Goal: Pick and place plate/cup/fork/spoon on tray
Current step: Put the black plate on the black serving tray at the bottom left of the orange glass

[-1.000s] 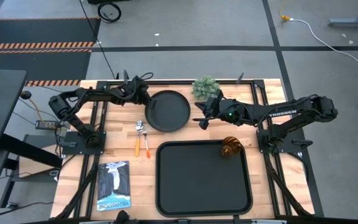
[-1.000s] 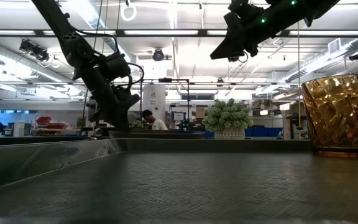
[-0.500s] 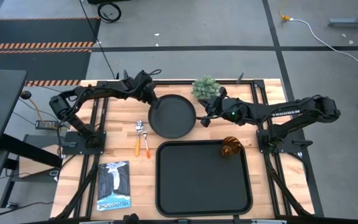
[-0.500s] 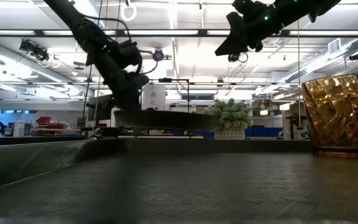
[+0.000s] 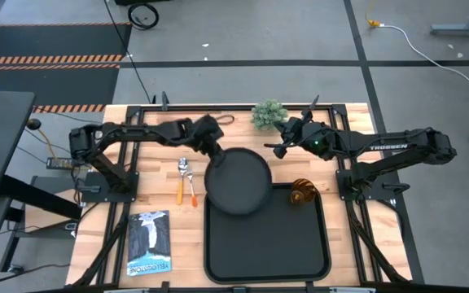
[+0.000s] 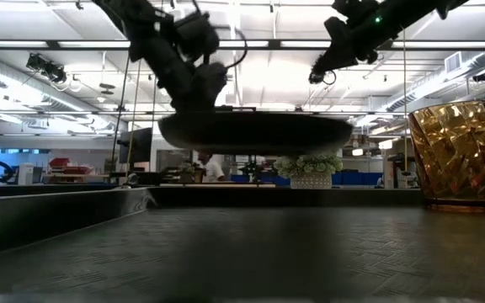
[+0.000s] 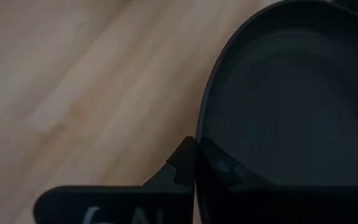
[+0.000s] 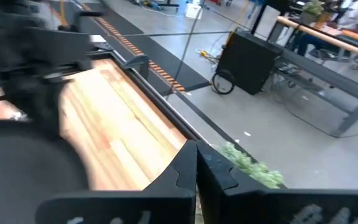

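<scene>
My left gripper (image 5: 214, 153) is shut on the round black plate (image 5: 238, 183), which hangs over the far left corner of the black tray (image 5: 267, 244). In the low view the plate (image 6: 255, 133) is level and clear of the tray floor, below my left gripper (image 6: 194, 84). The amber cup (image 5: 303, 193) stands upright on the tray's far right part. The orange-handled fork and spoon (image 5: 186, 185) lie side by side on the table left of the tray. My right gripper (image 5: 280, 150) is shut and empty, raised beyond the tray's far edge. My left gripper pinches the plate's rim (image 7: 201, 127) on its far left side, one finger inside the plate (image 7: 219, 169) and one outside (image 7: 178, 167). The fingers come slanting down from the table's far left. The plate is lifted clear and hangs about level.
A small potted plant (image 5: 269, 114) stands at the table's far edge, close to my right arm. A printed booklet (image 5: 149, 242) lies near the front left corner. The middle and near part of the tray floor (image 5: 267, 252) are bare.
My left gripper has lifted the plate off the table and carried it toward the near and right edges, from the far middle of the table to above the tray's far left corner; the plate has stayed level. My right gripper has drawn back toward the right and up.
</scene>
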You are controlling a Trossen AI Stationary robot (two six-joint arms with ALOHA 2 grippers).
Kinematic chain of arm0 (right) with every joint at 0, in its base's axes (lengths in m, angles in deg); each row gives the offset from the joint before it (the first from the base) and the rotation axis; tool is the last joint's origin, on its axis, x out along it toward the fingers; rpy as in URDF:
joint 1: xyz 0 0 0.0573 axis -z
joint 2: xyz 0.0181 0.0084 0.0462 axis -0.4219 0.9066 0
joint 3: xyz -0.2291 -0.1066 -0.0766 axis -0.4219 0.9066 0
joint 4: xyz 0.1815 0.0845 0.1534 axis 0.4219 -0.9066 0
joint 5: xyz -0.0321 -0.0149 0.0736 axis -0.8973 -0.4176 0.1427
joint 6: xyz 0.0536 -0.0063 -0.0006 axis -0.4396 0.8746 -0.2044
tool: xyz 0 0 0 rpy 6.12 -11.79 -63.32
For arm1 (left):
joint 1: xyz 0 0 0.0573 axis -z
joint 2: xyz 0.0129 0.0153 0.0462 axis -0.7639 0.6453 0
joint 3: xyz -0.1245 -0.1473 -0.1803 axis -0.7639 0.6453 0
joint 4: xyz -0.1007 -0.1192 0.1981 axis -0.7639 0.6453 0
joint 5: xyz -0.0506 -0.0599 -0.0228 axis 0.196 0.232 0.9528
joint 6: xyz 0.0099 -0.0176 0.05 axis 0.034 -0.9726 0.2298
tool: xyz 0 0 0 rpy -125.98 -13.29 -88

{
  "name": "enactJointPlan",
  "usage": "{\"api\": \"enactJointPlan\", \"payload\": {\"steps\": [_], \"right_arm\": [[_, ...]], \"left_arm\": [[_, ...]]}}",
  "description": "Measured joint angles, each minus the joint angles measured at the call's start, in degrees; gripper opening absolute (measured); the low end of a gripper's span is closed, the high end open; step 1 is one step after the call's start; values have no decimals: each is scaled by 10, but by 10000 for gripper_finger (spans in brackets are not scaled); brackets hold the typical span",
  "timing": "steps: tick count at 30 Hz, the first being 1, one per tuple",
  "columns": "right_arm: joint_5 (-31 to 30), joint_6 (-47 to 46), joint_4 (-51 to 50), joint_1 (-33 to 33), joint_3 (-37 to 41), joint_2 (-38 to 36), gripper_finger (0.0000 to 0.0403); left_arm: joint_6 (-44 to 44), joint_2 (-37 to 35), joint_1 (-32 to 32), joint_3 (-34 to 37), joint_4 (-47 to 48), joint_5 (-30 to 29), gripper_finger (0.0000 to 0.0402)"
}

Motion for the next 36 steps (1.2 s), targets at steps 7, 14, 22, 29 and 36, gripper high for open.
{"api": "enactJointPlan", "payload": {"steps": [7, 14, 22, 29, 36], "right_arm": [[9, 9, -12, 4, 0, -4, 5], [27, 8, -52, 11, 0, -11, 5], [26, -5, -96, 8, 0, -40, 5], [26, -8, -105, -2, 0, -59, 5], [23, -9, -101, -17, 0, -58, 5]], "left_arm": [[-46, 24, 91, -28, 0, -27, 10], [-70, 97, 158, -100, 33, -53, 10], [-81, 192, 208, -197, 55, -64, 11], [-80, 263, 234, -275, 72, -64, 13], [-103, 299, 236, -304, 57, -67, 14]]}}
